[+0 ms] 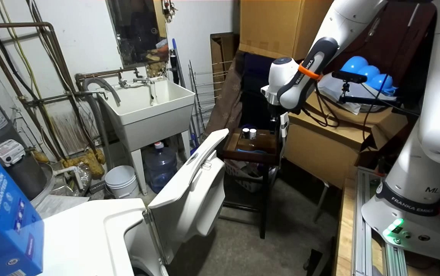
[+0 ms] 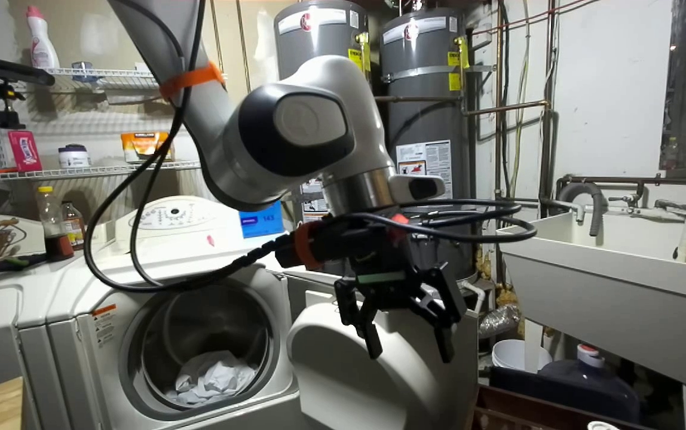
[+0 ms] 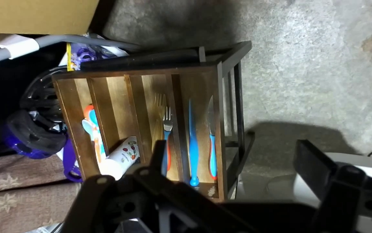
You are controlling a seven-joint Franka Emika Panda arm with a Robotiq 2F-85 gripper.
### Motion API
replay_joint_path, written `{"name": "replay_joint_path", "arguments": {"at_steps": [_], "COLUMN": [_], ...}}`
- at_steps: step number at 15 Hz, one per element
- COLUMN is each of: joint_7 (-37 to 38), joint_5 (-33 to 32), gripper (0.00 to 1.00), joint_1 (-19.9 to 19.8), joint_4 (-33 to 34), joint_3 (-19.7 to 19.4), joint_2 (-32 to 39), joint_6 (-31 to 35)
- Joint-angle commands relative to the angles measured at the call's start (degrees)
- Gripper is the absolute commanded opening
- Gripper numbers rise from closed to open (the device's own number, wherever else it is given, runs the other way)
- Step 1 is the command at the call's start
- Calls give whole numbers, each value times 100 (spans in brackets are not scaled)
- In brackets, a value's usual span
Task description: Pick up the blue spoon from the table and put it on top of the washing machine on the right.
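The blue spoon (image 3: 193,145) lies in a right-hand compartment of the small dark brown table (image 3: 220,129), between a fork and a knife; its far end looks thin, seen edge-on. The table also shows in an exterior view (image 1: 250,156), and its edge shows in an exterior view (image 2: 534,412). My gripper (image 3: 233,145) is open and empty above the table's right side, also visible in both exterior views (image 1: 275,120) (image 2: 410,352). In the wrist view, the spoon lies between the fingers, nearer the left one. The white washing machine (image 2: 95,376) has its door (image 2: 355,370) swung open.
The table holds a knife (image 3: 212,155), a fork (image 3: 168,121), a white printed cup (image 3: 124,158) and small spoons (image 3: 92,129). A blue box (image 1: 5,226) stands on the washing machine (image 1: 82,237). Cardboard boxes (image 1: 319,149) and a sink (image 1: 155,126) stand nearby.
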Motion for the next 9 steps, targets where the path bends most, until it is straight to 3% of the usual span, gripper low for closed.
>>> {"name": "replay_joint_path", "arguments": {"at_steps": [1,4,9], "joint_7": [2,0,-173], "joint_5": [-14,-12,127], "gripper": [100,100,100], "joint_1": [-47,-38,-226], "joint_4": [11,10,732], "joint_3": [65,96,171], "joint_2": [-29,-134,939], "joint_6": [-21,-22,670]}}
